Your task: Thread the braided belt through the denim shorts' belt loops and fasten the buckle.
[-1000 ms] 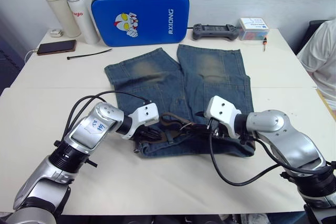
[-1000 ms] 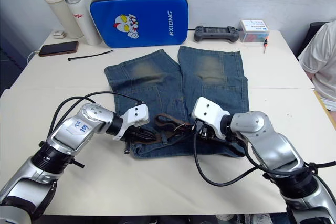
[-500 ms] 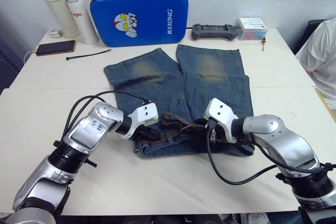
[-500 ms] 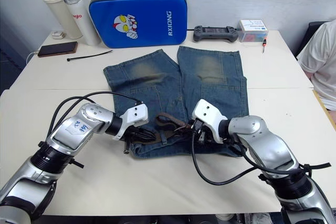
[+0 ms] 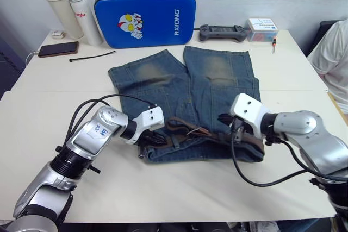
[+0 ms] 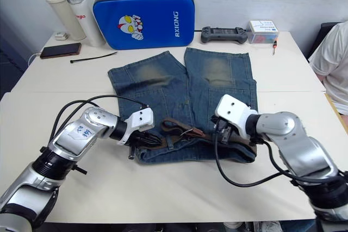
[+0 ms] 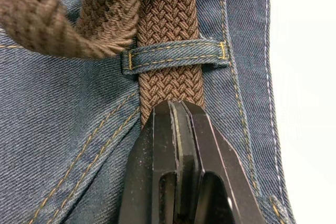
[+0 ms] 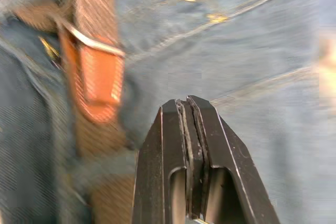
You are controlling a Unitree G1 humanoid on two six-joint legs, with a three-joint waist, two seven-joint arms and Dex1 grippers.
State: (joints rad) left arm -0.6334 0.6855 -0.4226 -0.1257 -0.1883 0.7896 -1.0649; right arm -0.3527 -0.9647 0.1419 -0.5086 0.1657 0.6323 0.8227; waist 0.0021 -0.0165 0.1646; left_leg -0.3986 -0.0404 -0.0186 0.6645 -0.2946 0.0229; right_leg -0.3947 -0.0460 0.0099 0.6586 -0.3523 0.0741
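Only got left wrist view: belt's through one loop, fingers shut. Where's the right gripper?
Observer: Right gripper is shut, over the shorts' waistband on the robot's right side.
Operator: Buckle anywhere?
Observer: Buckle lies beside that gripper in the right wrist view. Can't tell if it's fastened.
Operator: Belt flat in between?
Observer: No, the belt bunches in a loose fold mid-waistband.

Silver-grey metal arms w/ black joint rings, white wrist housings, looping black cables. Blue-marked white sticker on left forearm. Left gripper (image 7: 178,109) & right gripper (image 8: 188,106): two black fingers each, pressed together, seam between them.
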